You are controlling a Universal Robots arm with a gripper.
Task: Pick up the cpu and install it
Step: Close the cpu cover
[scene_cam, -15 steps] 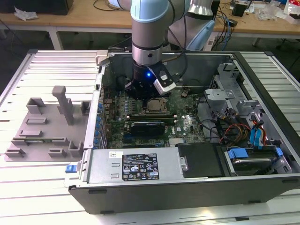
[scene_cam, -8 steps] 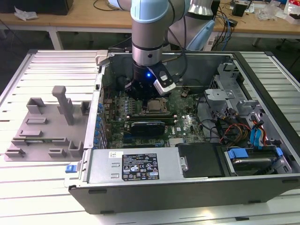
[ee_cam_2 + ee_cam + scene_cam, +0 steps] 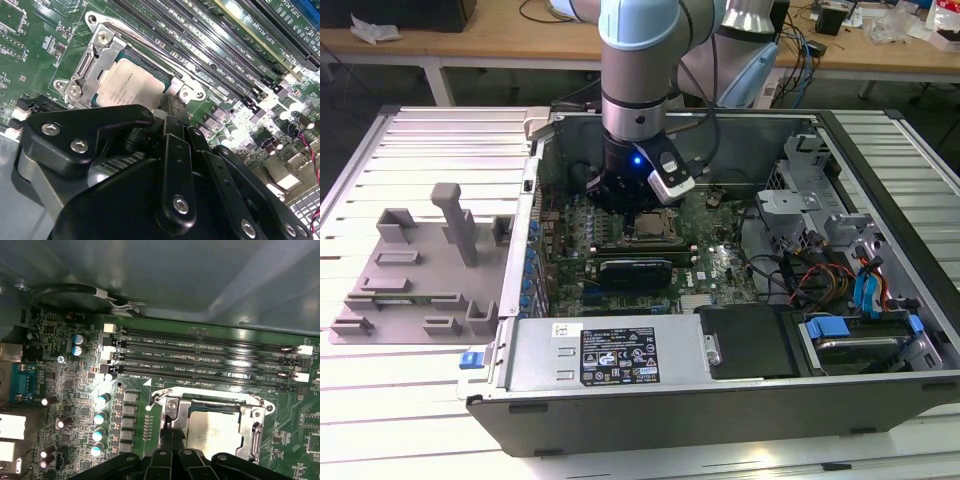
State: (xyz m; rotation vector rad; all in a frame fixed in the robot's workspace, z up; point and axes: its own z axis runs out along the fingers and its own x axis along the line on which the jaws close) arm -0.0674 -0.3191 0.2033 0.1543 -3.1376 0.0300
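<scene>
Cpu (image 3: 131,84) already seated in socket (image 3: 90,65), frame not closed; pincer (image 3: 172,117) just above, shut and holding nothing.

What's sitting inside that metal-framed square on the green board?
The cpu, a pale silver chip, lies flat inside the socket frame in both wrist views. The black gripper hangs just above and covers the chip's near edge, so whatever lies beneath the chip is hidden.
</scene>
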